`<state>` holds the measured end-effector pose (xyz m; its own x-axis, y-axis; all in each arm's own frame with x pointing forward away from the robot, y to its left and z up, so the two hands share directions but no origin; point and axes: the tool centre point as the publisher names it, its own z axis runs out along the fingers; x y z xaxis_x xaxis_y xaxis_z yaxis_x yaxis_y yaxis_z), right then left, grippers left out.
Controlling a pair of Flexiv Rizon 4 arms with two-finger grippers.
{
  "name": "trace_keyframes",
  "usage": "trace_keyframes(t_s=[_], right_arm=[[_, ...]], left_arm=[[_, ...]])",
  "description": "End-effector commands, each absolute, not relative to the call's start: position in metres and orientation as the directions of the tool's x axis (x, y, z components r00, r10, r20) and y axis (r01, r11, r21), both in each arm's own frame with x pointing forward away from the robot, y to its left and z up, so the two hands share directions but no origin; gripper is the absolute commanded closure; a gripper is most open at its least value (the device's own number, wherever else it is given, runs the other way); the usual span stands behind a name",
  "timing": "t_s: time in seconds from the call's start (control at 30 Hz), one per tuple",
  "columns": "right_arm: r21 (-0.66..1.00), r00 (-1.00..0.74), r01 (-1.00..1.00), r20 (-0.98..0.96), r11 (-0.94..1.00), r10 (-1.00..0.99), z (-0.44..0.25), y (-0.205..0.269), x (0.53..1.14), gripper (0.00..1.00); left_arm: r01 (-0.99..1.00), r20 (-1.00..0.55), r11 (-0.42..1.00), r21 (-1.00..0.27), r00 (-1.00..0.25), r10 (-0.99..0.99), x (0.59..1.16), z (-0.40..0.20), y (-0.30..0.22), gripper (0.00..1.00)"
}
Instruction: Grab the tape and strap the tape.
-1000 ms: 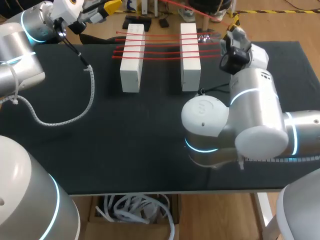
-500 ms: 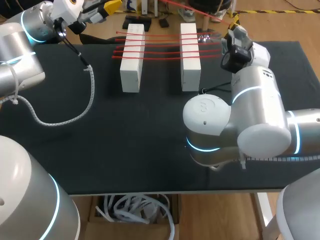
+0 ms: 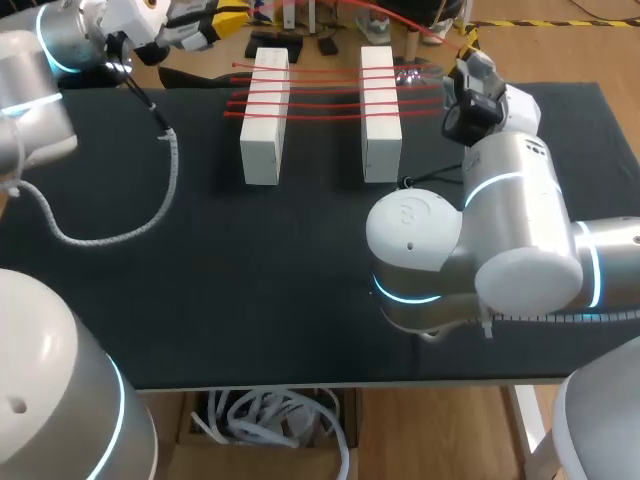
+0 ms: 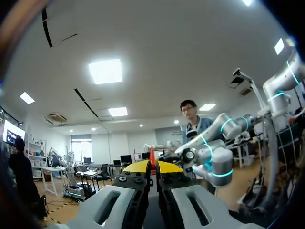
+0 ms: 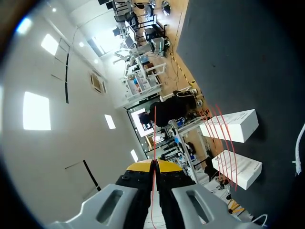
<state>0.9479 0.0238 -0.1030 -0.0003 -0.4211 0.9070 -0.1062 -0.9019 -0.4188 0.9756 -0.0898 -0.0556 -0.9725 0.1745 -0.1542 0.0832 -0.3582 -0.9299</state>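
At your 12 o'clock on the tabletop (image 3: 250, 280): left block (image 3: 262, 120), right block (image 3: 380, 115) at its 3 o'clock, tape (image 3: 320, 90) across both.

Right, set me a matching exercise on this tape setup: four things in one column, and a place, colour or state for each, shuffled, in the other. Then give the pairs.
Things
A. right claw
B. red strands
C. spiral-wrapped cable
D. table

Place, colour or state
1. covered in black
2. hanging in a loop from the left arm
3. shut on a thin line of red tape
4. stretched from one white block to the other

Pairs: A-3, B-4, C-2, D-1
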Motion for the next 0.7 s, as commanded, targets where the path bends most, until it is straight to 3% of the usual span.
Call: trace_keyframes(t_s=[0.03,0.17,0.37,0.7], right_arm=[[-0.417,0.006,-0.107,0.908,-0.903,-0.420,-0.1004,0.0224,0.9478,1.00],[-0.417,0.006,-0.107,0.908,-0.903,-0.420,-0.1004,0.0224,0.9478,1.00],[-0.417,0.006,-0.107,0.908,-0.903,-0.420,-0.1004,0.0224,0.9478,1.00],[-0.417,0.006,-0.107,0.908,-0.903,-0.420,-0.1004,0.0224,0.9478,1.00]], left_arm=[[0.125,-0.154,-0.135,-0.983,-0.962,0.226,0.9770,-0.0430,-0.0854,1.00],[0.132,-0.102,0.102,-0.986,-0.960,0.260,0.9750,-0.0449,-0.0848,1.00],[0.135,-0.064,0.314,-0.940,-0.972,0.227,0.9738,-0.0453,-0.0822,1.00],[0.115,-0.058,0.366,-0.923,-0.985,0.163,0.9728,-0.0450,-0.0802,1.00]])
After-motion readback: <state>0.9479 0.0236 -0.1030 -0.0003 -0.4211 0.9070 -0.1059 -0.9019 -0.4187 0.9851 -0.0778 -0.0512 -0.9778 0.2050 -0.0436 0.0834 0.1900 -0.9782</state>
